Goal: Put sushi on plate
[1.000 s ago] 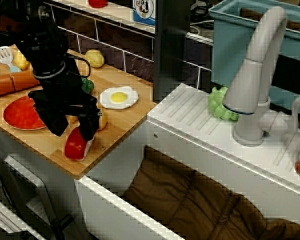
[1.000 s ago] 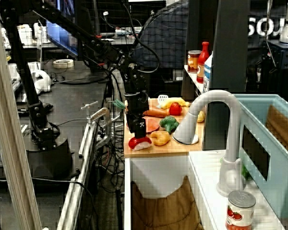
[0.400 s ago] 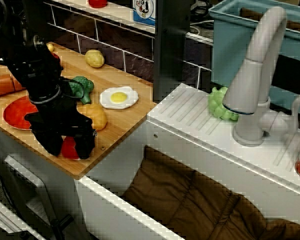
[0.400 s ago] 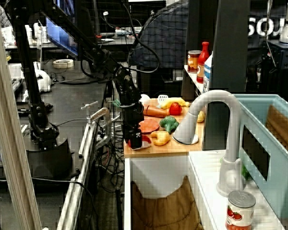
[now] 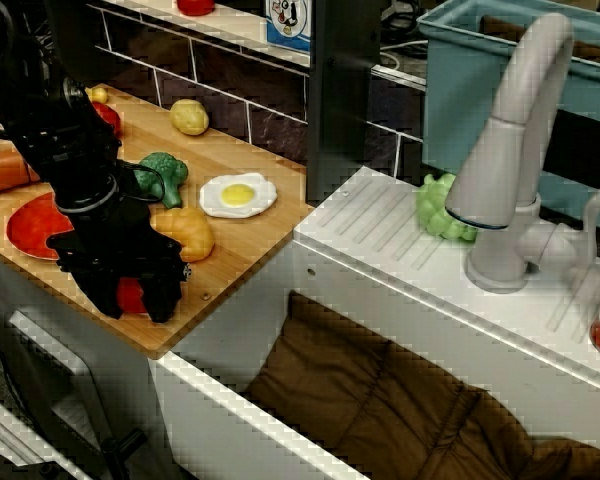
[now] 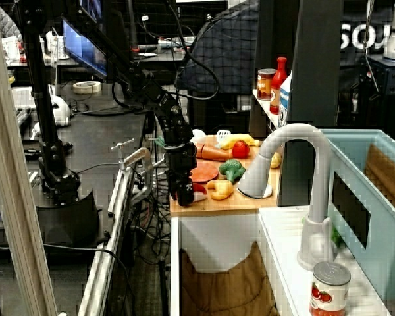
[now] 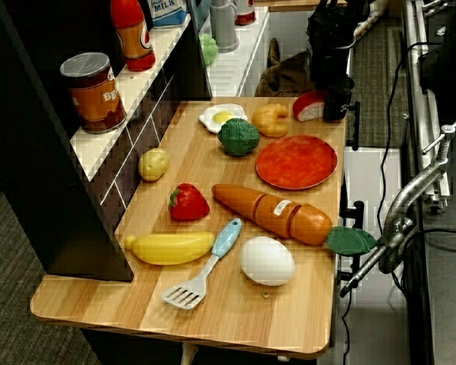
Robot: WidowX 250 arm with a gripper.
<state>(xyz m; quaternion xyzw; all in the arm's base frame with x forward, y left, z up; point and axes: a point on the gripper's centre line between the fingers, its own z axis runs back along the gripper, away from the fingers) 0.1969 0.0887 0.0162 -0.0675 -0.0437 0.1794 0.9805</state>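
Note:
The sushi, red top over a white base, lies on the wooden board near its front edge. It also shows in the side view and the overhead view. My black gripper is lowered over it, with one finger against each side and the red top showing between them. The gripper also shows in the side view and the overhead view. The red-orange plate lies just left of the gripper, partly hidden by the arm. In the overhead view the plate has nothing on it.
A croissant, broccoli and fried egg lie close behind the gripper. An orange carrot toy, a red strawberry-like toy, a banana and a spatula lie beyond the plate. The sink and faucet are to the right.
My gripper came down from above the sushi and now straddles it at board level. Its fingers have drawn in slightly against the sushi. The sushi still rests on the board.

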